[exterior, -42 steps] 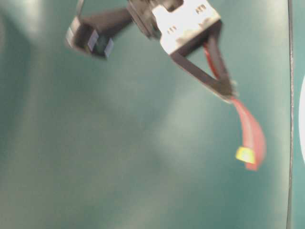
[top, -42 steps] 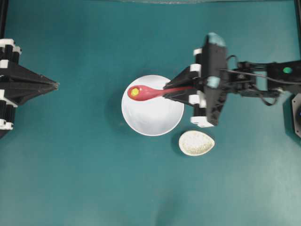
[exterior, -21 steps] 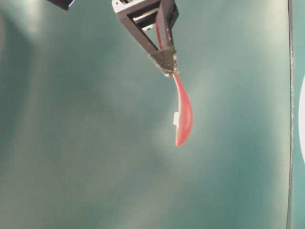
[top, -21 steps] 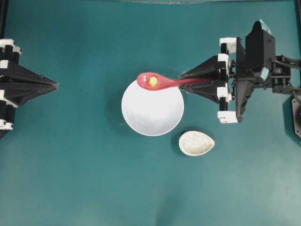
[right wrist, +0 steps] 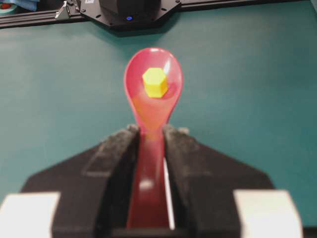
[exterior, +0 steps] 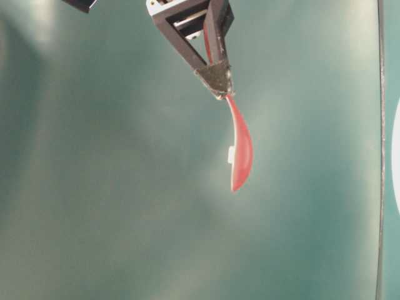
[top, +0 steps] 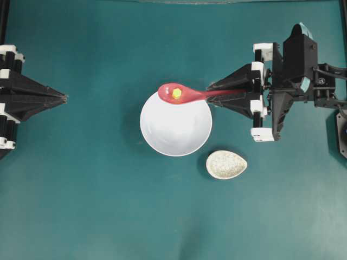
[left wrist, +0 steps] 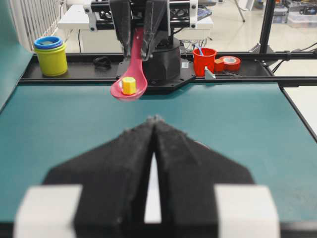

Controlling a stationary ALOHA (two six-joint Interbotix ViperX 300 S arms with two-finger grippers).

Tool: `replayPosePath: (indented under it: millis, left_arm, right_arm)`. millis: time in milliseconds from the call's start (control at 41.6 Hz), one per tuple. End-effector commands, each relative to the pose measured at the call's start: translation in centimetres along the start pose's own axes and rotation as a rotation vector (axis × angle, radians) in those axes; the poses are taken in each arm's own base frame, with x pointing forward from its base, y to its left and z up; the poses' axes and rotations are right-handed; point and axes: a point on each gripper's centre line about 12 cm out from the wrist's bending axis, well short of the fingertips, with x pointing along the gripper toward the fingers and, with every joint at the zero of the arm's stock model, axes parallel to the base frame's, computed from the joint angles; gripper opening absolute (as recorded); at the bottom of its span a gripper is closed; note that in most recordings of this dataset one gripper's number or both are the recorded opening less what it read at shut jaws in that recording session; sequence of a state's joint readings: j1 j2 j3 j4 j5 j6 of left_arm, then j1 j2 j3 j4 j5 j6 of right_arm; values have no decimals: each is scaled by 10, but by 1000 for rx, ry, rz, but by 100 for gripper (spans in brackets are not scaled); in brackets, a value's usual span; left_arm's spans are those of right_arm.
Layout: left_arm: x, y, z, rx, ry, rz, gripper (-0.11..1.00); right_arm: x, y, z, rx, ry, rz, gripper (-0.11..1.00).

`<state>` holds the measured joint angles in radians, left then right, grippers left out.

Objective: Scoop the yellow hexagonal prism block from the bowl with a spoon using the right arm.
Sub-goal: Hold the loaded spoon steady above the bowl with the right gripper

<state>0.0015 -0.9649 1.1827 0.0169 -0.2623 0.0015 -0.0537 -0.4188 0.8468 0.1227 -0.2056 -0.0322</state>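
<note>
Above the bowl's rim at about 12 o'clock, the spoon hangs level with the yellow hexagonal prism block seated in its scoop. Right gripper pinches the spoon's handle between its two fingers; the right wrist view shows the pads clamped on both sides of the red shaft, scoop pointing away, block sitting near the scoop's middle. Seen from the left wrist, the spoon is clear of the table with the block upright in the scoop.

Bowl itself shows plain white, nothing left inside.

Small speckled dish lies at the bowl's 4 o'clock, apart from it, untouched.

Left gripper sits at the far 9 o'clock side of the table, fingers pressed together, holding nothing.

Judgement: the scoop is done — block out of the bowl, riding in the spoon. What remains, if anything, is keeping the spoon level so the block does not roll off.
</note>
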Motion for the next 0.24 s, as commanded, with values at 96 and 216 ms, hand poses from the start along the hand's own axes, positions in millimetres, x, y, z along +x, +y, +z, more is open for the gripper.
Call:
replayPosePath:
  millis: [96, 216]
  left_arm:
    - [2, 0, 5, 1, -12, -1, 0]
    - [2, 0, 5, 1, -12, -1, 0]
  right_arm:
    - [-3, 1, 14, 4, -43, 4, 24]
    - [-2, 1, 14, 6, -43, 4, 24]
